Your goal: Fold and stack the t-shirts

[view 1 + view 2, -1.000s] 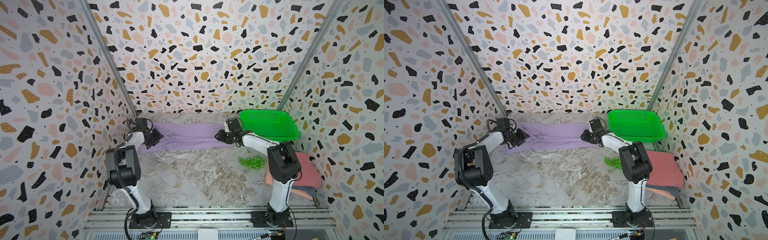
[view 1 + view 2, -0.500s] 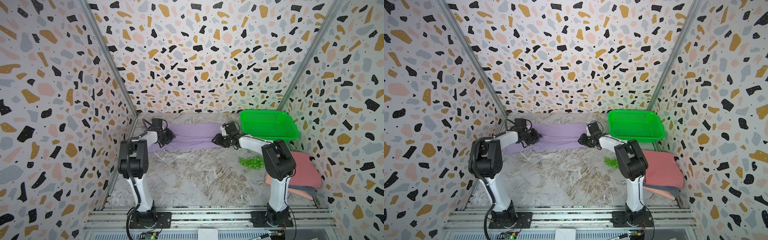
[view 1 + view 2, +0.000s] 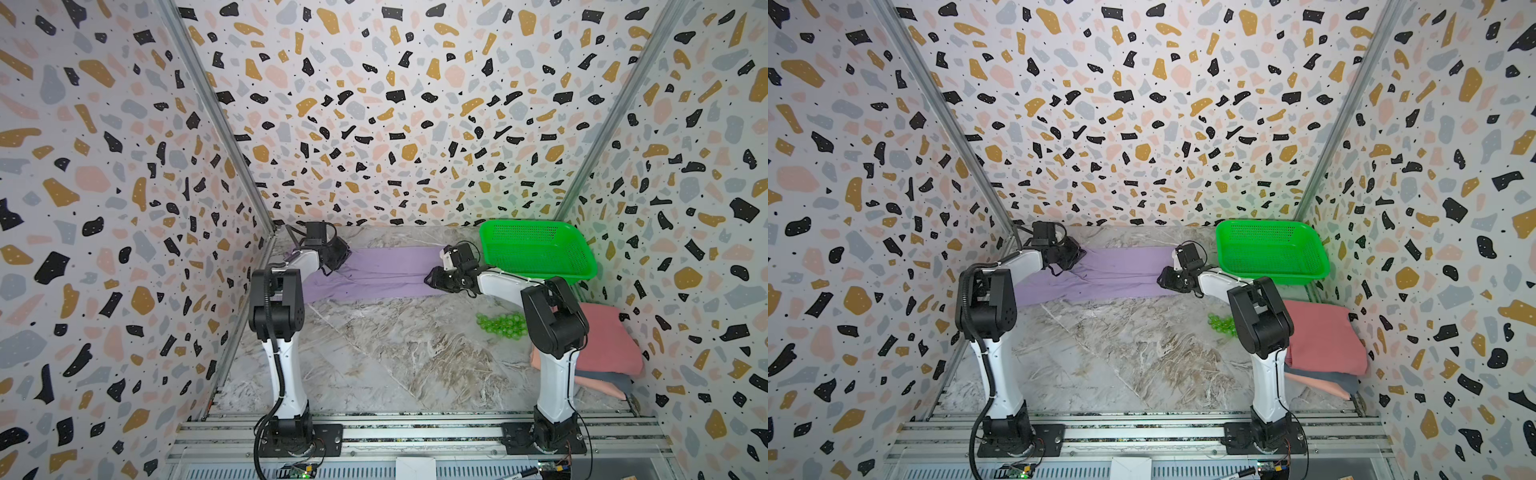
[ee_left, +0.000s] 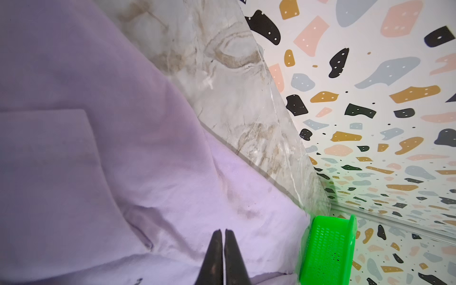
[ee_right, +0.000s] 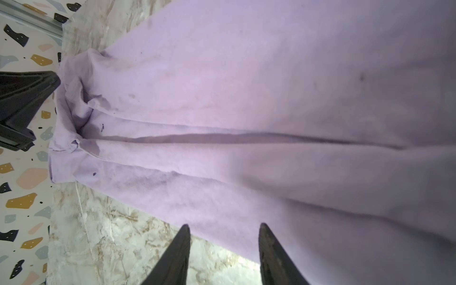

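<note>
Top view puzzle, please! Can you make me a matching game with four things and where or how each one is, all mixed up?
Things:
1. lavender t-shirt
2. green basket
3. green balls
4. pink t-shirt

Place or state:
A. stands in the back right corner
B. folded, on top of a pile
C. spread out long at the back
D. huddled in a small cluster

Pairs: 1-C, 2-A, 3-D, 4-B

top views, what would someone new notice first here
The purple shirt lies in a long band across the back of the table, with the left hand shut at one end and the right hand open at the other. Next comes the bright green basket in the back right corner, then the pink folded shirt topping a stack by the right wall.
</note>
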Motion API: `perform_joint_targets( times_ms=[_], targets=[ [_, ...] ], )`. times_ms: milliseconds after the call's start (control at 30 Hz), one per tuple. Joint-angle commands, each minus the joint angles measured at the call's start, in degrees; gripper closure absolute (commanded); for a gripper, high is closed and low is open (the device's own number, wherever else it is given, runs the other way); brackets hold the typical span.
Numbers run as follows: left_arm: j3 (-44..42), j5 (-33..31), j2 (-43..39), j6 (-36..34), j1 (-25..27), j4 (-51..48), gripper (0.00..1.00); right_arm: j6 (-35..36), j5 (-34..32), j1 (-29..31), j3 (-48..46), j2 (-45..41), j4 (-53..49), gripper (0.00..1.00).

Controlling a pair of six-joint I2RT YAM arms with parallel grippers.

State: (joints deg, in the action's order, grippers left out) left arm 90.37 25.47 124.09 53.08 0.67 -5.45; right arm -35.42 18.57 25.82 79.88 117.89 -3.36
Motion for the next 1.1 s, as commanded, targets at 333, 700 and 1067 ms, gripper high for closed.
perform_joint_targets(
  times_ms=[333,700,1067],
  targets=[
    [-13.1,0.3,-13.2,-7.4,0.6,-2.3,0.81,6.0,-6.0,-2.0,8.4,-1.2,-11.8,0.51],
    [-18.7,0.0,-16.8,-9.4,1.4,-3.7,0.72,-1.0,-10.3,-4.9,0.2,-4.5,-11.9,0.47],
    [-18.5,0.3,-16.4,-9.4,1.6,-3.8,0.72,-4.3,-10.3,-5.5,0.7,-0.9,-11.1,0.46]
  ],
)
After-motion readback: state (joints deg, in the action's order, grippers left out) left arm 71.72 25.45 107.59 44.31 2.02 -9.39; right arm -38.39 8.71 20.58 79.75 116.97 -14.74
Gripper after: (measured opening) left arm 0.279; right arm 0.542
